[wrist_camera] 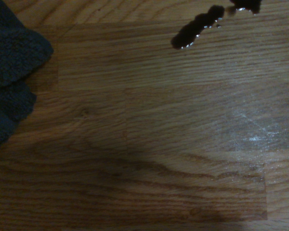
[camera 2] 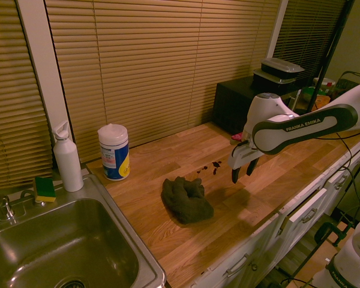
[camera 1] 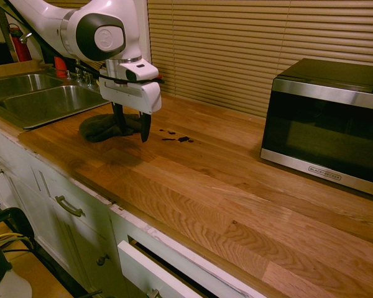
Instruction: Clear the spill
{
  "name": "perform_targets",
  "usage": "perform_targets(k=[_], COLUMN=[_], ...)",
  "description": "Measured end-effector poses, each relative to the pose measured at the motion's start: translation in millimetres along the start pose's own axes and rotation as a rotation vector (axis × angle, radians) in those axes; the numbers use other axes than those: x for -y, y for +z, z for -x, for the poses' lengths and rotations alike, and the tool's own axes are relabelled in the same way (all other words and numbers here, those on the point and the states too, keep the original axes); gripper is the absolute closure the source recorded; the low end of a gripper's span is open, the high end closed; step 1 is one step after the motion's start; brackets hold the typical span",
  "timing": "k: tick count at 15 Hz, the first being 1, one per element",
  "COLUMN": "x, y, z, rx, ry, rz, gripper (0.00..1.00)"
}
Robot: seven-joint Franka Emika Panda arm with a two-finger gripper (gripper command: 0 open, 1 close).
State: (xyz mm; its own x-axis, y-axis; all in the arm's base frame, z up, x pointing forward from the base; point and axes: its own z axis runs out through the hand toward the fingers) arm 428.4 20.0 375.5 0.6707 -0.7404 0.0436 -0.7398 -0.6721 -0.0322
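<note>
Spill [camera 1: 177, 137] lies on the counter [camera 1: 236, 198] just beside the empty, spread gripper [camera 1: 132, 126], cloth [camera 2: 186, 200] nearby

The spill [camera 1: 177, 137] is dark brown-black and glossy on a warm honey-brown wooden counter [camera 1: 248, 205] with streaky grain and plank seams, beside a dark grey-brown cloth [camera 2: 186, 199] with a nubbly weave. The arm [camera 2: 300, 125] is white with a black band bearing white letters, its gripper [camera 2: 243, 172] white with black fingers, and the blinds [camera 2: 168, 66] behind are tan and ribbed with horizontal slats. The microwave [camera 1: 328, 124] is black with silver trim, the sink [camera 1: 43, 99] steel grey, the cabinets [camera 1: 62, 211] white, the wipes tub [camera 2: 114, 152] white with a blue and yellow label, the sponge [camera 2: 45, 188] yellow and green.
</note>
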Motion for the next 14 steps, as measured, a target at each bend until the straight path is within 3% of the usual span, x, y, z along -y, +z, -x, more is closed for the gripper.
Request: perform_targets(k=[6, 11, 14], x=[17, 79, 121], y=[-5, -27, -15], z=[12, 67, 93], rx=[-0.008, -0.066, -0.076], ry=[0.033, 0.083, 0.097], rz=[-0.063, -0.143, -0.152], gripper=[0.0, 0.0, 0.0])
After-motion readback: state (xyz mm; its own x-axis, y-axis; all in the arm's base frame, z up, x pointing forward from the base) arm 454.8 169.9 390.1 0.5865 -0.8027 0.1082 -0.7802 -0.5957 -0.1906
